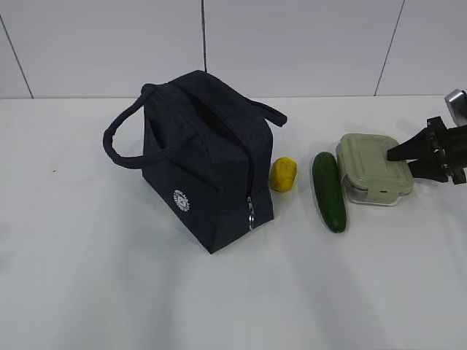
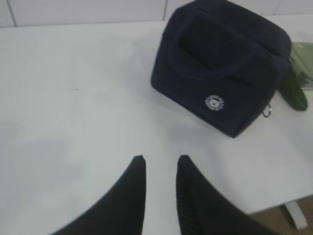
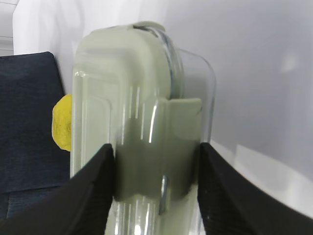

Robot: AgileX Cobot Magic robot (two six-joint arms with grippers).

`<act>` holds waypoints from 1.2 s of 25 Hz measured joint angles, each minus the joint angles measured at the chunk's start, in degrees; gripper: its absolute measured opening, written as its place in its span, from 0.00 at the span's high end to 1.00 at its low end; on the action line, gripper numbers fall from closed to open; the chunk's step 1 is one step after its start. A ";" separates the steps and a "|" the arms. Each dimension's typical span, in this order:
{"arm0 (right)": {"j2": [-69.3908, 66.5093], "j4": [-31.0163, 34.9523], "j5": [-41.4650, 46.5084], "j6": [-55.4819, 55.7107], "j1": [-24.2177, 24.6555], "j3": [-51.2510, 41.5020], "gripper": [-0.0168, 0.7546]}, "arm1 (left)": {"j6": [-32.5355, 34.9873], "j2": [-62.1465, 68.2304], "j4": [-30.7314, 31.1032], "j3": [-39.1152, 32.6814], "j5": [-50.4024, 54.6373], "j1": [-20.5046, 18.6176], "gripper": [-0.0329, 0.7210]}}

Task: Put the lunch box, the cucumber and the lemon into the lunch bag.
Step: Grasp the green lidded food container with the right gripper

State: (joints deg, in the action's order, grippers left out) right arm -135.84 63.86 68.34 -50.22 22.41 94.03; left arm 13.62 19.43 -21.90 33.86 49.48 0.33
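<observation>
While the lunch bag (image 1: 201,160) stands upright on the white table (image 1: 109,292), left of centre in the exterior view, its top zipper runs from the far left to the near right and shows a dark gap along its length. One corner edge of the bag faces the camera, the ring pull (image 1: 251,217) hanging low on it, and the round white logo (image 1: 181,200) sits on the near left face. The two loop handles arch over the top.

Just right of the bag lies the lemon (image 1: 283,174), close beside the bag's wall; whether it touches cannot be told. Next comes the cucumber (image 1: 328,191), its long axis running from far to near with the near end tipped slightly to the right. The lunch box (image 1: 373,167) sits to the right of the cucumber, lid up, near its far end.

The right gripper (image 1: 392,154) reaches in from the right edge. In the right wrist view its two fingers (image 3: 95,191) stand either side of the box's near end, straddling the lid clip and pressed against or very near its sides.

The left gripper (image 2: 160,164) hovers over bare table to the left of the bag, its fingers narrowly parted and holding nothing. Wide open table lies left of and in front of the bag.
</observation>
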 joint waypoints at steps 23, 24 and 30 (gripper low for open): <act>0.00 0.00 0.10 0.00 0.00 0.03 0.48 | 14.72 60.06 -22.17 26.41 -7.85 17.49 0.75; 0.00 0.00 0.10 0.00 0.00 0.03 0.48 | 14.43 61.97 -22.99 28.30 -7.99 18.10 0.74; 0.00 0.00 0.21 0.00 0.00 0.03 0.48 | 10.76 71.40 -27.00 38.49 -7.14 18.72 0.57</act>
State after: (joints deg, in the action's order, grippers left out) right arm -135.84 63.86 68.55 -50.22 22.41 94.06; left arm 24.39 90.83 -48.90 72.35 42.34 19.05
